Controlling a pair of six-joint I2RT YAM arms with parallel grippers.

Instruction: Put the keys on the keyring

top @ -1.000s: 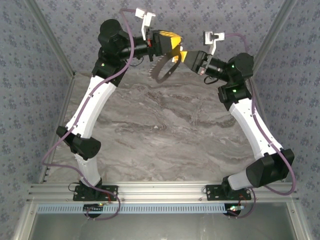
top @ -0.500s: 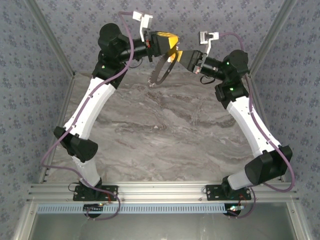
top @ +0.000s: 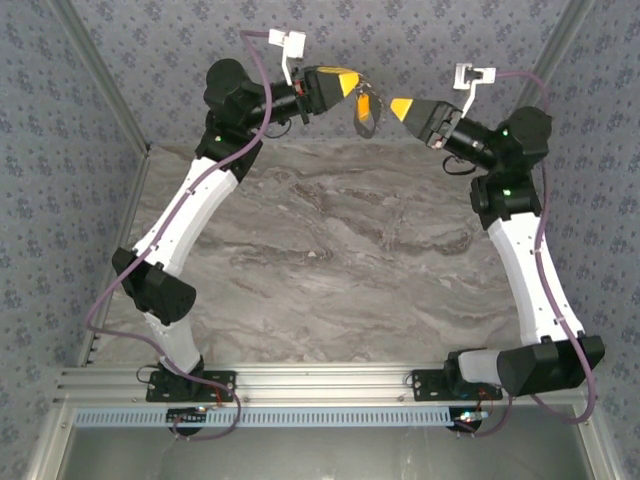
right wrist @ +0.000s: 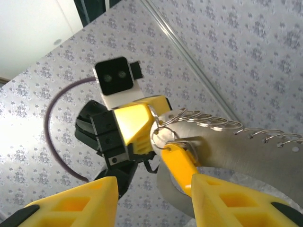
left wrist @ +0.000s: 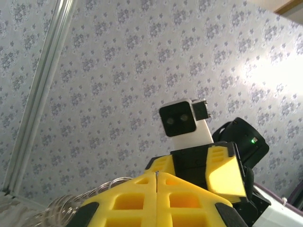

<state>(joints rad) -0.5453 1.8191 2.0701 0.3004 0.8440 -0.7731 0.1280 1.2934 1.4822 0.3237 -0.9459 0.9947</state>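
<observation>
At the top centre of the overhead view, the left gripper (top: 349,82) is closed tight, its fingers pressed flat together on the keyring (right wrist: 236,151). The keyring's grey arc, with its coiled edge, hangs below the tip. The keys (right wrist: 176,160), one yellow-orange piece, dangle from a small wire ring (right wrist: 162,135) beside that tip, seemingly linked to the loop. The right gripper (top: 399,106) sits just to their right, apart from them, fingers spread wide and holding nothing.

You see the keyring (right wrist: 246,156) as dull brushed grey metal edged with shiny wire coils, the key (right wrist: 177,163) as smooth orange plastic, the desk (top: 330,250) marble-patterned.
</observation>
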